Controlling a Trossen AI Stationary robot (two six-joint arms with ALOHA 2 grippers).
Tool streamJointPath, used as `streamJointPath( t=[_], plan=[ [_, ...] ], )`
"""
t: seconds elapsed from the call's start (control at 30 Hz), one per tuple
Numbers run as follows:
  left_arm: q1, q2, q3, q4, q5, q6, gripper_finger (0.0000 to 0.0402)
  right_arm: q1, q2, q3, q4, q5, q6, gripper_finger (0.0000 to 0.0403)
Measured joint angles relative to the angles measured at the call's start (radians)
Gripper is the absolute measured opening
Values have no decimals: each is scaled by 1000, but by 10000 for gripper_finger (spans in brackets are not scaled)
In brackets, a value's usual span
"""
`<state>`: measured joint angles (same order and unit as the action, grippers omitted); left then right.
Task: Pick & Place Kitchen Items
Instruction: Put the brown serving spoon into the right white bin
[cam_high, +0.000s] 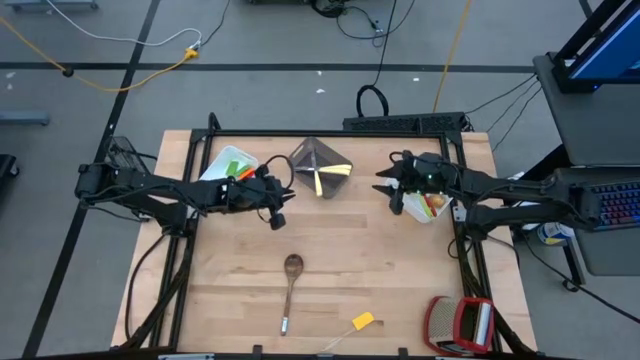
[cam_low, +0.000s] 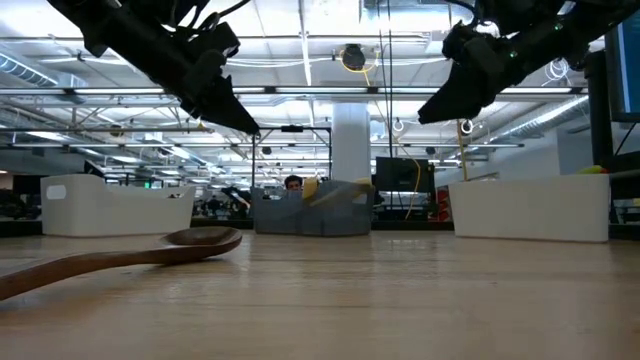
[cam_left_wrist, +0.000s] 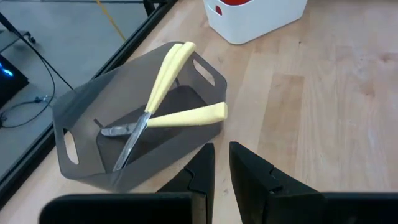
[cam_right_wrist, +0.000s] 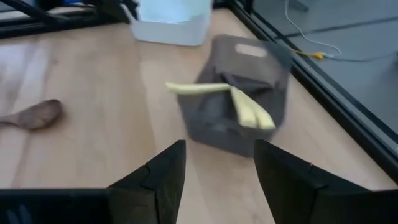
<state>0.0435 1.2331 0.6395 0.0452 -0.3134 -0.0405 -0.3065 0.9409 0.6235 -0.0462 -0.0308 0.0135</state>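
Three pale-handled knives (cam_left_wrist: 163, 81) lie in the grey bin (cam_high: 320, 168) at the table's far middle, blades down and handles leaning on its rim. A brown wooden spoon (cam_high: 291, 285) lies flat near the front edge, with a small yellow piece (cam_high: 362, 321) to its right. My left gripper (cam_high: 279, 217) hangs in the air left of the grey bin; its fingers (cam_left_wrist: 202, 171) stand a narrow gap apart with nothing between them. My right gripper (cam_high: 383, 187) hovers right of the bin, partly open and holding nothing (cam_right_wrist: 217, 168).
A white bin (cam_high: 228, 165) at the far left holds green and orange utensils. Another white bin (cam_high: 430, 207) at the far right holds more items. A bulky red-and-silver object (cam_high: 460, 325) sits at the near right corner. The grey bin lies between the arms.
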Motion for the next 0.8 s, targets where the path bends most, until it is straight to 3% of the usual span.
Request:
streamJointPath(
  t=[0.4, 0.8],
  plan=[
    [0, 0, 0, -17, 0, -43, 53, 199, 24, 0, 116, 0, 16, 187],
    [-58, 0, 0, -18, 1, -94, 53, 381, 194, 0, 282, 0, 59, 188]
  ],
)
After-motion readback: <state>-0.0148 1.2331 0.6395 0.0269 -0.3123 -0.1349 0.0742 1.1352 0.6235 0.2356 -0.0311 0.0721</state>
